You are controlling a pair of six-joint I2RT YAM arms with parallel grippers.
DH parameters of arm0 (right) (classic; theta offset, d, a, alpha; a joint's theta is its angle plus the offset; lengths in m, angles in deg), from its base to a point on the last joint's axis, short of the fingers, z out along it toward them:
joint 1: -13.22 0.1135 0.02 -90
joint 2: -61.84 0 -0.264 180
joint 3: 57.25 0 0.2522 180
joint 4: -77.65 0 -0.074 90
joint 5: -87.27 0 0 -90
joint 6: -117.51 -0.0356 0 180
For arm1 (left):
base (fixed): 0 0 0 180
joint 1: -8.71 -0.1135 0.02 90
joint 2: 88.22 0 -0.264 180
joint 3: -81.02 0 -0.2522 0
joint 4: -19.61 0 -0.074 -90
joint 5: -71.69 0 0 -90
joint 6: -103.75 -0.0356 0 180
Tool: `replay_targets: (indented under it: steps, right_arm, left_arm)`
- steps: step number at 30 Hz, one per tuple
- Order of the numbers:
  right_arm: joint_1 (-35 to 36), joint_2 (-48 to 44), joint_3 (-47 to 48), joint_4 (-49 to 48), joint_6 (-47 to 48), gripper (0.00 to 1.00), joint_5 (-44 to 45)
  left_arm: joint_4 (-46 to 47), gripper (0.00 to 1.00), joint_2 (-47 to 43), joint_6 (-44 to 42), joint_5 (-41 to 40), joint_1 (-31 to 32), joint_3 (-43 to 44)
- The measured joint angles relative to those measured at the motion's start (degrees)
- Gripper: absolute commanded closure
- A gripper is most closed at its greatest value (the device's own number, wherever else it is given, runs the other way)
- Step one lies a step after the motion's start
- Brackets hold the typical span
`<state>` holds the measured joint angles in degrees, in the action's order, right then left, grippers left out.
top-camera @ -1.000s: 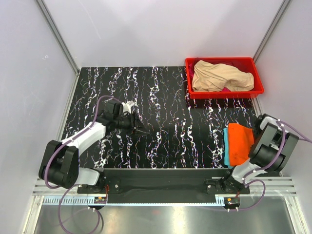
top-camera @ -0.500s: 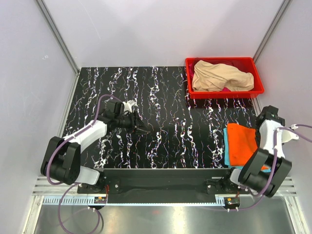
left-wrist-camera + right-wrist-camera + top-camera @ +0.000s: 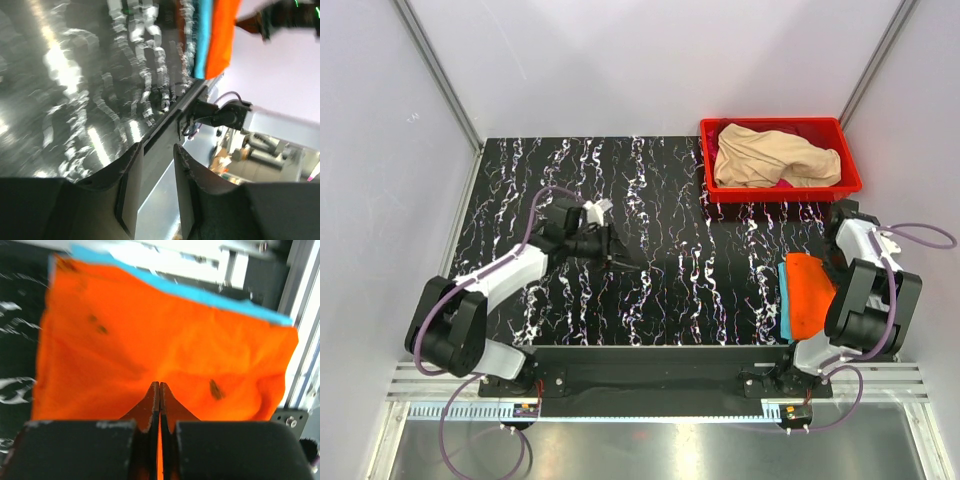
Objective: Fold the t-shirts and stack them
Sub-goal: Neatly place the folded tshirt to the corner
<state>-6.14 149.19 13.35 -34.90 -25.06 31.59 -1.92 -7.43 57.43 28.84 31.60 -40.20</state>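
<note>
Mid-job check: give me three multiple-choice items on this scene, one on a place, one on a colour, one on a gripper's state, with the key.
1. Where does the beige t-shirt lie?
A. On the middle of the table
B. In the red bin
C. Under the left arm

2. What colour is the cloth directly under the orange t-shirt?
A. Light blue
B. Magenta
C. Beige

3. How do the right gripper jaws stand?
A. Wide open
B. Shut
C. Clamped on the bin's rim

Key:
1 B: it lies crumpled inside the bin at the far right corner.
2 A: the light blue t-shirt shows as an edge beside the orange one.
3 B: the right wrist view shows the fingers pressed together over orange cloth.
</note>
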Motion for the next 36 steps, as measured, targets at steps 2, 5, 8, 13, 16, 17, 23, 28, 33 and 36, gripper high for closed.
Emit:
replay_targets:
  steps: [2,5,8,13,16,17,23,28,33,36]
  right_arm:
    - [0.00,1.92,2.19,-0.59,1.57,1.00,1.60]
    - [0.00,3.96,4.57,-1.84,3.54,1.00,3.23]
    - [0.00,4.87,5.42,-3.02,5.49,1.00,5.05]
    - [-0.02,7.32,6.75,-3.48,8.79,1.00,8.24]
    - [-0.15,8.46,7.39,-4.61,11.34,1.00,9.66]
    - [-0.22,8.50,7.39,-5.09,12.48,1.00,10.05]
    - [-0.70,8.59,7.43,-9.31,18.32,1.00,11.19]
    - [-0.74,10.01,7.48,-11.32,19.41,1.00,10.40]
    - [-0.79,10.56,7.48,-12.28,19.85,1.00,9.46]
    - [-0.81,10.54,7.48,-12.87,20.90,1.00,9.46]
  left_arm:
    - [4.00,0.66,1.16,1.49,-0.04,3.19,2.08]
    - [11.89,0.72,7.10,4.17,-0.48,8.00,8.07]
    - [23.69,0.77,17.46,8.11,-1.36,13.40,16.46]
    - [44.37,0.89,38.64,19.30,-3.82,21.24,32.37]
    - [50.75,0.93,49.90,24.59,-6.51,25.22,42.07]
    - [51.52,0.93,52.85,25.62,-7.39,26.47,44.74]
    - [49.62,0.94,62.42,27.12,-12.44,32.35,56.68]
    - [46.51,1.00,63.76,25.33,-17.75,34.62,61.51]
    - [40.92,1.00,67.93,23.54,-24.00,36.02,69.99]
    - [37.00,1.00,72.02,23.65,-26.73,36.87,76.04]
